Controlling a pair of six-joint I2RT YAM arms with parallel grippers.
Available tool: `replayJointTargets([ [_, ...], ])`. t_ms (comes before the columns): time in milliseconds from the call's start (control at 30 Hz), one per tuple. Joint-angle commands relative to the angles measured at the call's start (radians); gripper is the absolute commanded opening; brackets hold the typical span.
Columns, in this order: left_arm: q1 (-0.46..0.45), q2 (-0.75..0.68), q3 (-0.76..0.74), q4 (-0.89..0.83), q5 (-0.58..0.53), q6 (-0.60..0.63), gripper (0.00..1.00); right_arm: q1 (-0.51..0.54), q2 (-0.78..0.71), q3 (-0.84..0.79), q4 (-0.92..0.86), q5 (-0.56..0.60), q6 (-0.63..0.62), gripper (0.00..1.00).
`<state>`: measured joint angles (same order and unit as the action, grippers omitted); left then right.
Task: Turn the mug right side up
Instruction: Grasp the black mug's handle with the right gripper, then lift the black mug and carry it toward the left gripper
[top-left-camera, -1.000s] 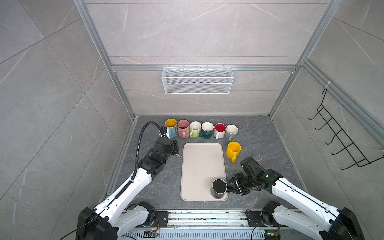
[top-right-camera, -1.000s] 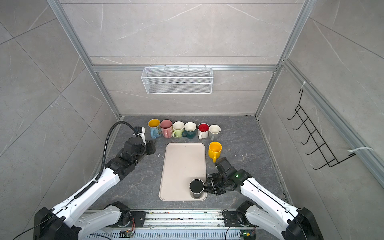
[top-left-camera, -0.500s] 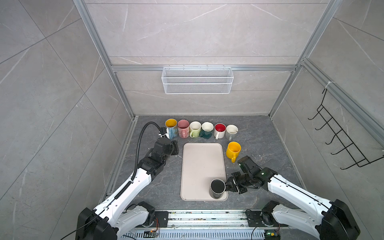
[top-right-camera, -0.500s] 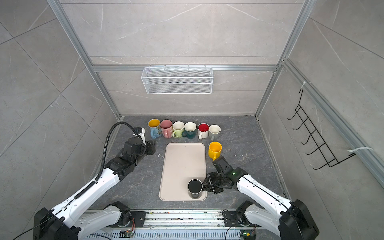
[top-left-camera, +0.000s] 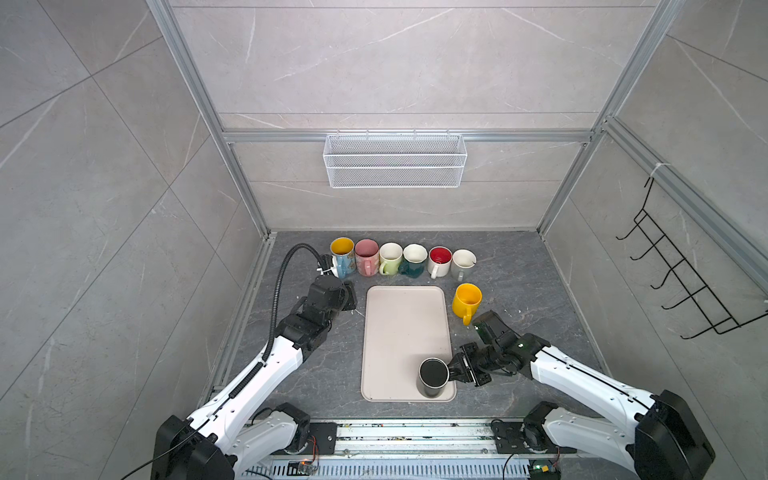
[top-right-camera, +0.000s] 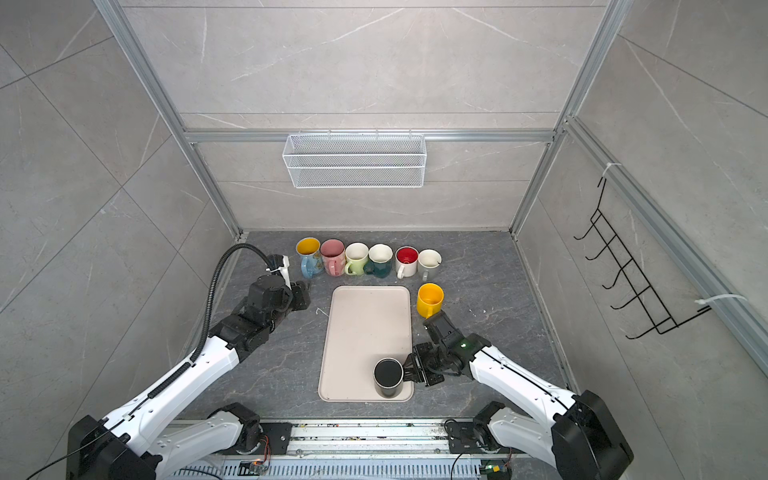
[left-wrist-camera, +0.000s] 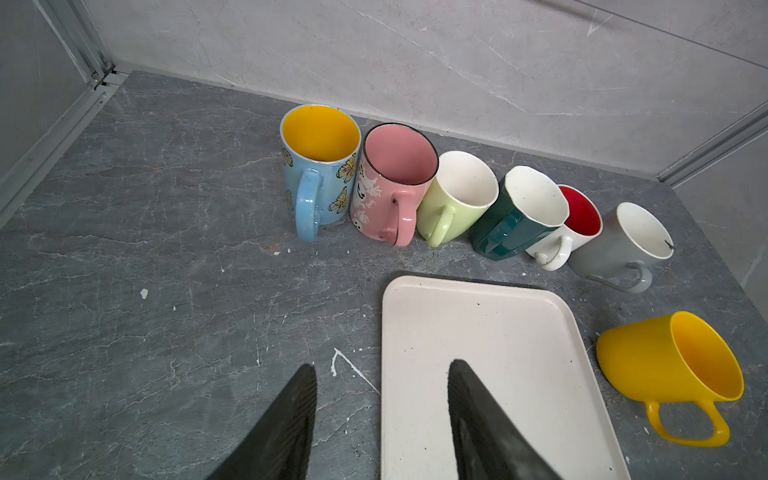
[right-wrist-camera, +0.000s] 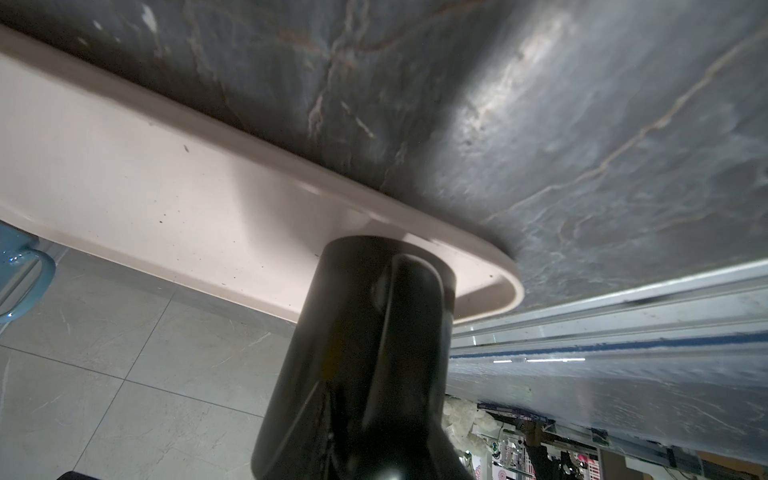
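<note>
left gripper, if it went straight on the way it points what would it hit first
Most likely the pink mug in the back row, near its handle; the open left gripper aims there, past the tray corner. Depth is unclear.

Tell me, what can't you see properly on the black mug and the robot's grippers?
- The right gripper: in the right wrist view the black mug fills the front and hides its fingertips, so a pinch is unclear.
- The mug's top: both top views show only a dark circle, base or opening unclear.
- A dark speck in the grey mug: left wrist view, too small.
</note>
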<state>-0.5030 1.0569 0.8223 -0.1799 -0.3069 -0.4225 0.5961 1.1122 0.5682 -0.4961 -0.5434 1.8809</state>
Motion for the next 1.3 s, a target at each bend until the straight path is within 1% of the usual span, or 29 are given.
replayJointTargets([
  [0,0.007,-0.021,-0.005,0.009,-0.015,0.01,0.54,-0.001,0.016,-0.012,0.012,-0.017,-0.023,0.28],
  [133,0.007,-0.022,-0.005,0.007,-0.017,0.012,0.54,-0.001,0.024,-0.007,0.023,-0.021,-0.026,0.18],
  [233,0.006,-0.026,-0.005,0.007,-0.017,0.011,0.54,-0.001,0.031,-0.001,0.028,-0.021,-0.039,0.01],
  [333,0.007,-0.028,-0.003,0.008,-0.018,0.013,0.54,0.0,0.037,0.011,0.048,-0.019,-0.069,0.0],
  [433,0.007,-0.03,0.001,0.006,-0.016,0.015,0.54,-0.001,0.047,0.047,0.083,-0.01,-0.142,0.0],
  [500,0.007,-0.03,0.006,0.007,-0.012,0.017,0.54,-0.001,0.06,0.111,0.075,0.001,-0.238,0.0],
  [567,0.007,-0.028,0.012,0.007,-0.007,0.018,0.54,0.003,0.074,0.201,0.019,0.022,-0.362,0.0],
  [633,0.007,-0.023,0.017,0.008,0.0,0.018,0.54,0.012,0.086,0.274,-0.022,0.049,-0.454,0.0],
  [800,0.007,-0.019,0.038,0.005,0.018,0.019,0.54,0.06,0.103,0.391,-0.029,0.106,-0.632,0.0],
  [967,0.007,-0.026,0.081,-0.021,0.054,0.039,0.54,0.141,0.148,0.506,-0.094,0.234,-0.849,0.0],
  [1133,0.007,-0.021,0.166,-0.085,0.143,0.07,0.54,0.196,0.181,0.633,-0.142,0.379,-1.081,0.0],
  [1267,0.007,0.006,0.277,-0.175,0.264,0.099,0.54,0.235,0.184,0.715,-0.148,0.5,-1.252,0.0],
])
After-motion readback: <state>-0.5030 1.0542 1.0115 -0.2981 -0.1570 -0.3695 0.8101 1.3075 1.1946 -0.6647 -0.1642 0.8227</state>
